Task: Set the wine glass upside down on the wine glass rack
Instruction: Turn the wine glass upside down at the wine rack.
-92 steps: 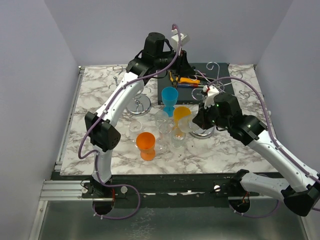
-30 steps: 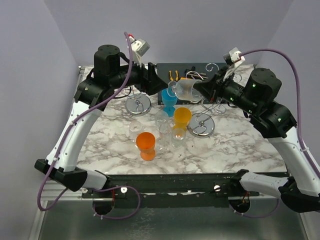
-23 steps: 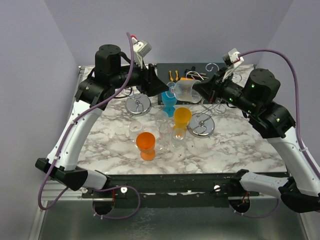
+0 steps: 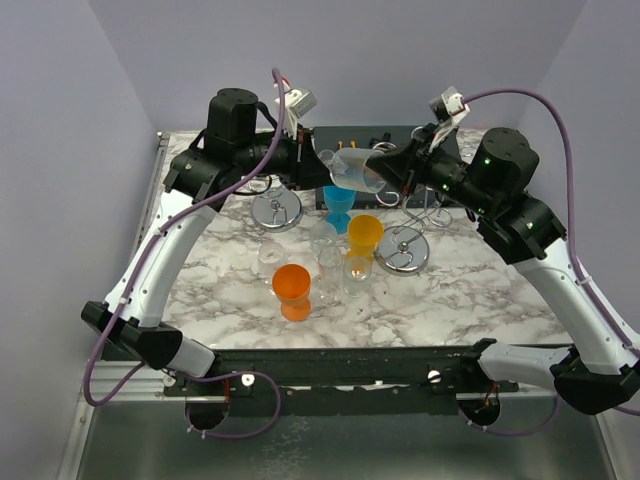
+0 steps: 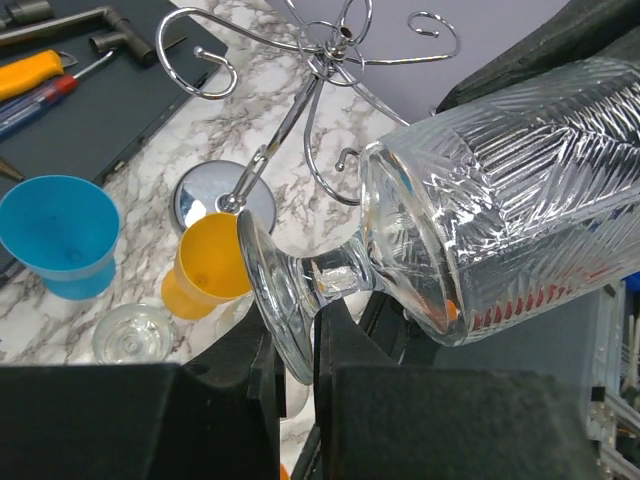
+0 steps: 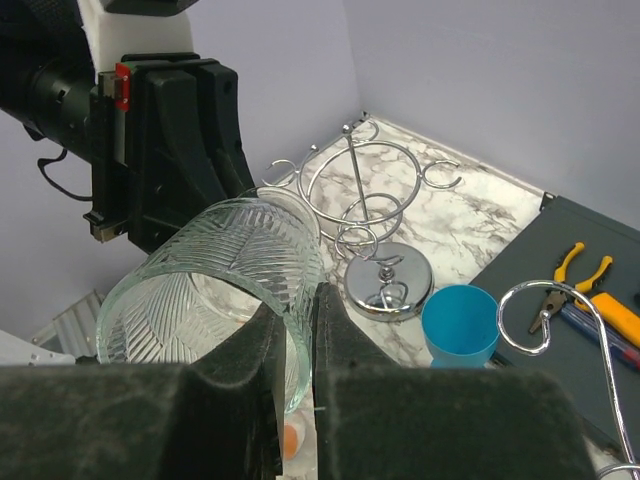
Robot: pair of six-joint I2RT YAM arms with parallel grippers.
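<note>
The left arm (image 4: 165, 250) is arching high on the left of the wine glass (image 4: 352, 170), its wrist pointing right toward it. The left gripper (image 5: 297, 345) is meeting the glass at its foot, both fingers (image 5: 262, 395) pressing close on the foot's edge. The grip appears closed, though the contact is partly hidden. The right arm (image 4: 545, 270) is arching up on the opposite side of the glass, wrist pointing left. The right gripper (image 6: 298, 310) is pinching the glass's rim wall, one finger inside and one outside.
</note>
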